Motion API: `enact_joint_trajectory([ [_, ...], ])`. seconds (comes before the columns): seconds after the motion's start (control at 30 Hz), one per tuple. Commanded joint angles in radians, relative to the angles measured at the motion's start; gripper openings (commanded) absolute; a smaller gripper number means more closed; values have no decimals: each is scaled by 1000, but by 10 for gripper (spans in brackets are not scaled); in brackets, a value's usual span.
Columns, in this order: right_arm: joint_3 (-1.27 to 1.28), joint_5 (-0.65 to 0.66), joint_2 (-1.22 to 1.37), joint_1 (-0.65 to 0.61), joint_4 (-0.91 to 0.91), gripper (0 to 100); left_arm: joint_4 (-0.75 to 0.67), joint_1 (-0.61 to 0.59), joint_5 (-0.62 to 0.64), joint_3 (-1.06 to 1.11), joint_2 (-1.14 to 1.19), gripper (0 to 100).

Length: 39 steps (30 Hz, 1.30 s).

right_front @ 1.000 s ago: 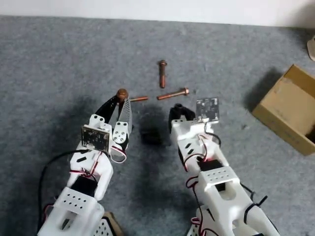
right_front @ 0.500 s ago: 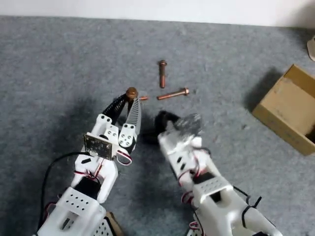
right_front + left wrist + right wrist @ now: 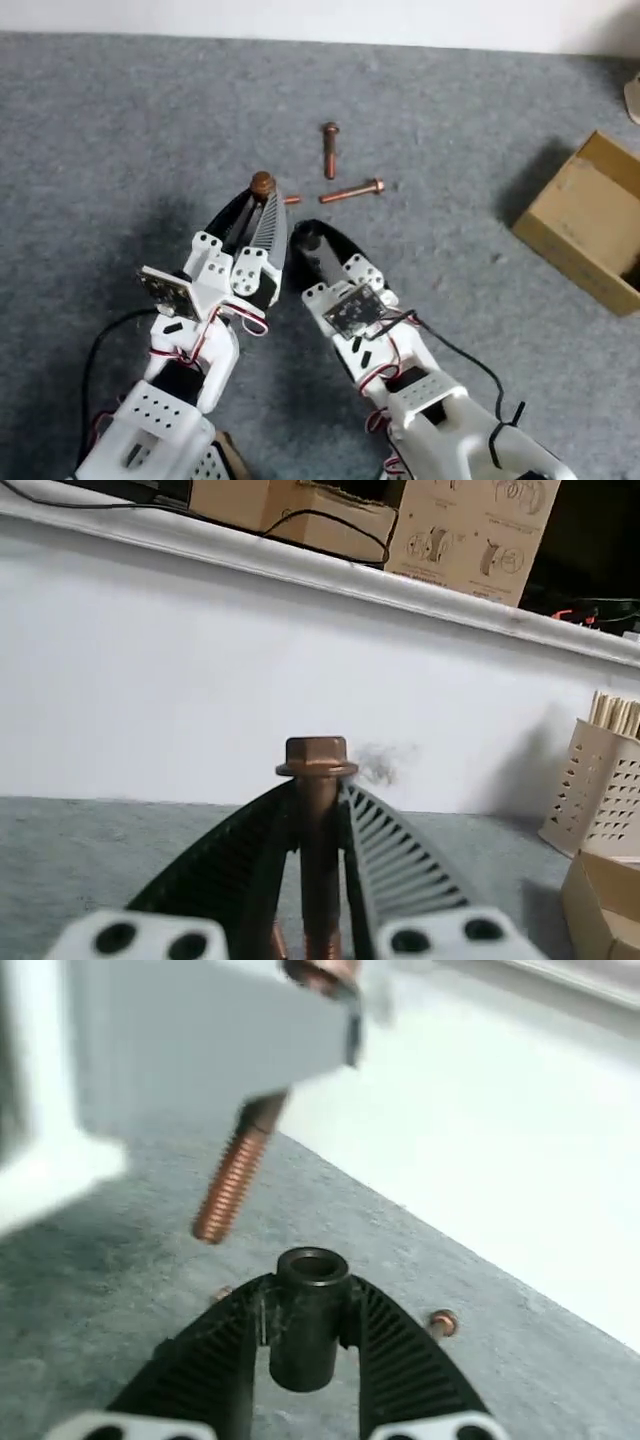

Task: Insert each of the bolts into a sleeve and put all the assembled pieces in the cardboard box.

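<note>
Bolt in my left, sleeve in my right, the two held close together over the grey mat [image 3: 120,120].

My left gripper [image 3: 258,202] is pinched on a copper bolt [image 3: 318,820], with the head standing clear above the fingertips and the threaded shank running down between the fingers. My right gripper [image 3: 305,1305] is clamped on a black sleeve [image 3: 303,1335], which is upright with its bore open at the top. From the right wrist, the bolt's threaded end hangs tilted near the sleeve's mouth, apart from it and out of line. One loose bolt [image 3: 330,150] and a second loose bolt [image 3: 352,191] lie on the mat just beyond both grippers. The cardboard box [image 3: 585,225] sits well apart, out past my right arm.
</note>
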Motion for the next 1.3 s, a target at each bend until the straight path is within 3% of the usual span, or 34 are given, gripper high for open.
enact_joint_trajectory([
  [0.0,133,-71,-19,45,-25,5,-35,-2,26,24,-24,10],
  [0.23,133,-75,-21,50,61,5,-40,7,29,15,-24,11],
  [0.37,133,-75,-21,50,65,5,-127,13,46,24,-24,11],
  [0.53,133,-77,-21,22,67,5,-150,18,206,24,-24,10],
  [0.7,133,-77,-21,10,67,5,-149,12,285,24,-15,10],
  [1.07,133,-77,-21,10,67,5,-149,2,293,22,-13,11],
  [1.17,133,-77,-21,10,67,5,-121,-1,293,22,-13,11],
  [1.27,133,-77,-21,10,67,5,-6,7,293,22,-13,11],
])
